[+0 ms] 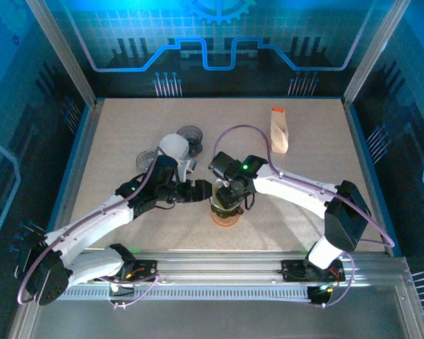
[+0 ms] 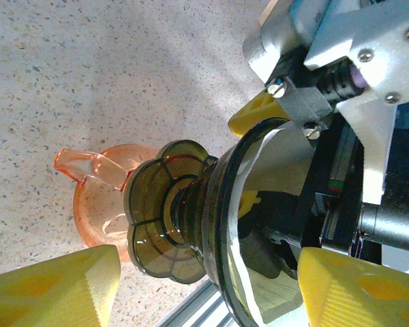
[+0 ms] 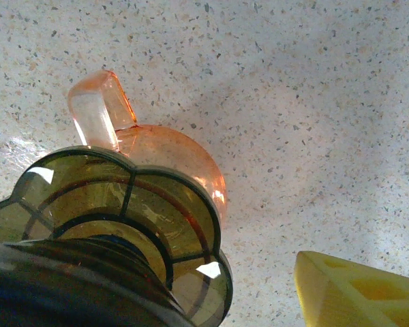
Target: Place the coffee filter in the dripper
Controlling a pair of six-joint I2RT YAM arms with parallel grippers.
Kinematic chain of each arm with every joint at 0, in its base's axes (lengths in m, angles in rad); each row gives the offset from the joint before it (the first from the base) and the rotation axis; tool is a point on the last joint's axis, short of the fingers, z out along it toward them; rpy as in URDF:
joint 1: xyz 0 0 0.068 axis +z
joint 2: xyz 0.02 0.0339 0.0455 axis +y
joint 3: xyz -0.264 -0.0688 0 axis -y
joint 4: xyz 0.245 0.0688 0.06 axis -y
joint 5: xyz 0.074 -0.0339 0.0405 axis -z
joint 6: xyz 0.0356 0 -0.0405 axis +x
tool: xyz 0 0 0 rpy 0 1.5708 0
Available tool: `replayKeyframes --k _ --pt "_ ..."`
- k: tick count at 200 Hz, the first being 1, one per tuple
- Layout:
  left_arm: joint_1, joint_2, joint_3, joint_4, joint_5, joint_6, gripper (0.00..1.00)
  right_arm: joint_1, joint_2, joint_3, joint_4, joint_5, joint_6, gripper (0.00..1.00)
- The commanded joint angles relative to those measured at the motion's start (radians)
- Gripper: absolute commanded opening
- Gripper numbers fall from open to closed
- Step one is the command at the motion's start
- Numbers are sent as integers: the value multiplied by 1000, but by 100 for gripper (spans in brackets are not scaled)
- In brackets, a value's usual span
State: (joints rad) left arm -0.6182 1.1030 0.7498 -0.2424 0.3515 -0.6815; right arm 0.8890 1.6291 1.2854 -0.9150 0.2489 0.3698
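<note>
left pincer (image 2: 208, 276): let go, fingers wide either side of the dripper (image 2: 167, 218), gripping nothing
right pincer (image 1: 232, 194): at the rim, couldn't tell if it pinched
filter (image 2: 286, 157): inside the dripper, on the orange cup (image 2: 99, 204), mid-bench (image 1: 127, 141)
risk: I reckoned backing out carelessly could snag the paper or tip the stack

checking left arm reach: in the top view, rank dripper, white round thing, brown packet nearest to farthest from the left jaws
1. dripper, closest, centre front
2. white round thing, behind and left
3. brown packet, far back right
</note>
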Motion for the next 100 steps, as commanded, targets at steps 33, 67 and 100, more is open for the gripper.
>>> replayKeyframes --k 33,67,100 --pt "-7 -7 -2 -8 -40 -9 75 -6 9 -32 -2 12 16 68" --pt "-7 6 2 0 -28 -7 72 -6 5 -37 -2 12 16 68" --pt "-8 15 3 -11 -21 -1 62 -7 3 -34 -6 12 18 68"
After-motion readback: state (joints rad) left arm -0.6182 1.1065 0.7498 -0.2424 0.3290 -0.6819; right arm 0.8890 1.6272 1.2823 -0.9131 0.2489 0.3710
